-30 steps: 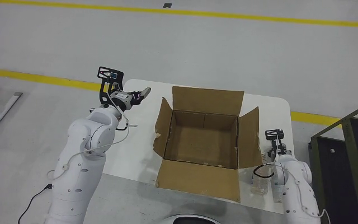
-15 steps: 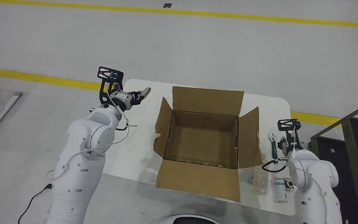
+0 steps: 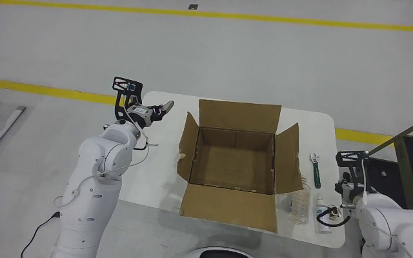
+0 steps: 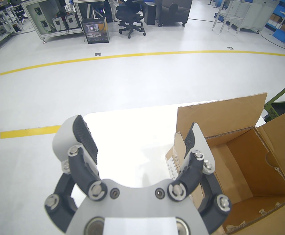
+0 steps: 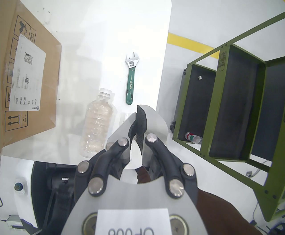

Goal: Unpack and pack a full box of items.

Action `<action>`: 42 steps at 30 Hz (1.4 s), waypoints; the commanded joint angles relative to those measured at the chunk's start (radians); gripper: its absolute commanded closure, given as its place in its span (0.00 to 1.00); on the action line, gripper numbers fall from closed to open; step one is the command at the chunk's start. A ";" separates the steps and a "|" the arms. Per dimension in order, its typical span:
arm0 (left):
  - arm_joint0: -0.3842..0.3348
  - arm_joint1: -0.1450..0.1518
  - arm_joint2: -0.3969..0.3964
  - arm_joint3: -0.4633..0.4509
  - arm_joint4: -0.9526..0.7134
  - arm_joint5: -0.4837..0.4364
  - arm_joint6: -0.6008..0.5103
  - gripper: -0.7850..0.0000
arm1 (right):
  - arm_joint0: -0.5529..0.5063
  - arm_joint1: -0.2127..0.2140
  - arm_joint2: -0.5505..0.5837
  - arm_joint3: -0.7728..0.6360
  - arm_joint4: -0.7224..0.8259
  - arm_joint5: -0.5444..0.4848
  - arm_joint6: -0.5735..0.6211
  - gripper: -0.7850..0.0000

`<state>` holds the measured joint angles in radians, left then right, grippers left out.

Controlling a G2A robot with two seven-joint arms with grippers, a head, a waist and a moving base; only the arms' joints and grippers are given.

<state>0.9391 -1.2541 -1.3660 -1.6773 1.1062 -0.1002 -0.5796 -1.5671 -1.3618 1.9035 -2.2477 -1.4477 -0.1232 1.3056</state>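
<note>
While the adjustable wrench (image 5: 131, 77), its green handle running near-to-far, and the clear plastic bottle (image 5: 98, 120) lay right of the empty cardboard box (image 3: 229, 206), the right gripper (image 5: 139, 111), fingers pressed together on nothing, sat nearer; the left gripper (image 4: 135, 126) gaped wide, far left.

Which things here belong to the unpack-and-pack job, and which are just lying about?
Job:
- box, open and empty
- clear bottle, small bottle and wrench, laid out on the table beside the box, on the right arm's side

Lying about:
- green rack next to the table
- bottle lying in that rack
- office chair in the room behind
</note>
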 commanded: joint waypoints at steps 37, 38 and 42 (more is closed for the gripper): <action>0.000 0.000 0.000 0.000 0.000 0.000 0.000 0.00 | 0.017 0.000 -0.179 0.324 0.119 0.235 0.131 0.13; 0.000 0.000 0.000 0.000 0.000 0.000 0.000 0.00 | 0.018 0.000 -0.182 0.332 0.124 0.239 0.126 0.14; 0.000 0.000 0.000 0.000 0.000 0.000 0.000 0.00 | 0.025 0.000 -0.193 0.358 0.124 0.265 0.108 0.20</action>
<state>0.9391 -1.2541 -1.3660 -1.6773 1.1062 -0.1002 -0.5796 -1.5444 -1.3617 1.7124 -1.8959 -1.3259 0.1330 1.4168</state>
